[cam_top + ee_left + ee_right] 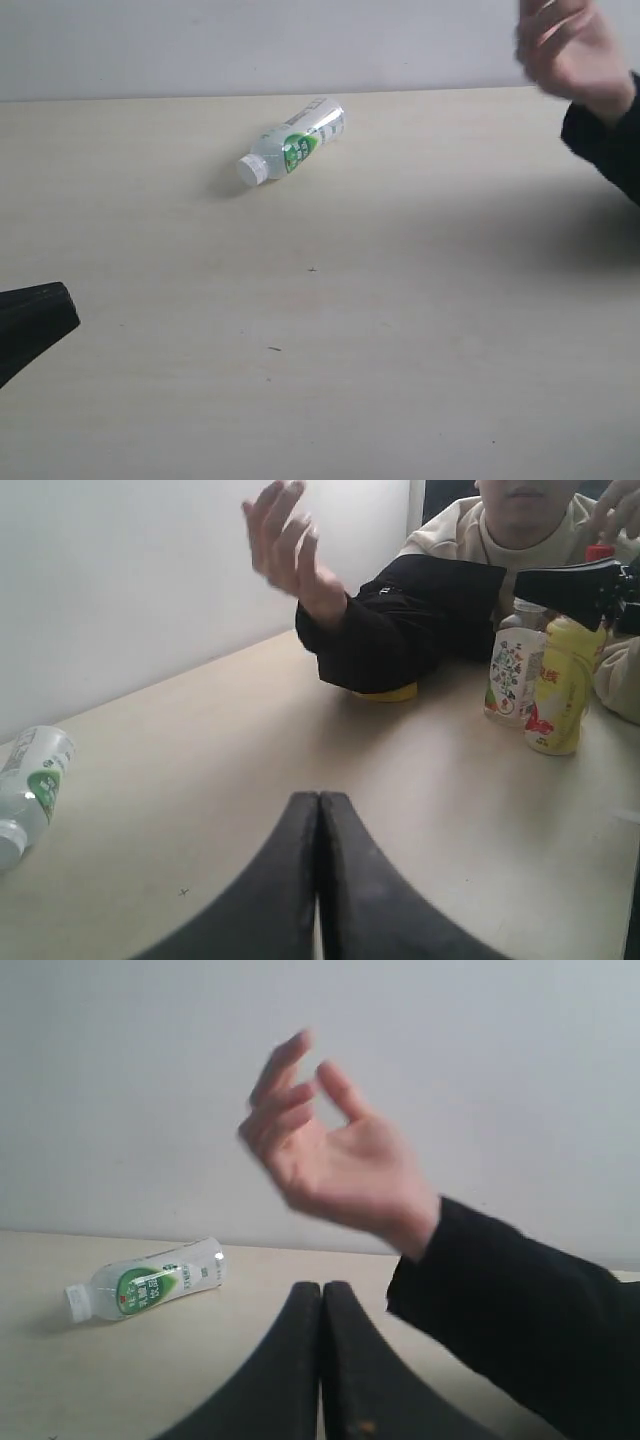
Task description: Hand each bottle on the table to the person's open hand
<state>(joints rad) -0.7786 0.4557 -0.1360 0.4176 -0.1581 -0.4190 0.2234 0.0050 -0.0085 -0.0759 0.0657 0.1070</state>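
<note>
Farthest from the person's hand [562, 48], the left gripper [319, 798] is closed and empty. The bottle [292, 147] lies on its side on the table [400, 350], well apart from that hand, which is raised, open, empty. The right gripper [322, 1286], also closed, faces it. The lying bottle could roll from a pinch; the hand, blurred, may shift.

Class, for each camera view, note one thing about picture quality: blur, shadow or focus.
Exterior view: the person's hand is smeared by motion, and the lying bottle casts a soft shadow on the table. Left wrist view: the hand is also blurred, while the yellow bottle looks fairly sharp. Right wrist view: the hand is blurred too; the right gripper is a dark shape without detail.
</note>
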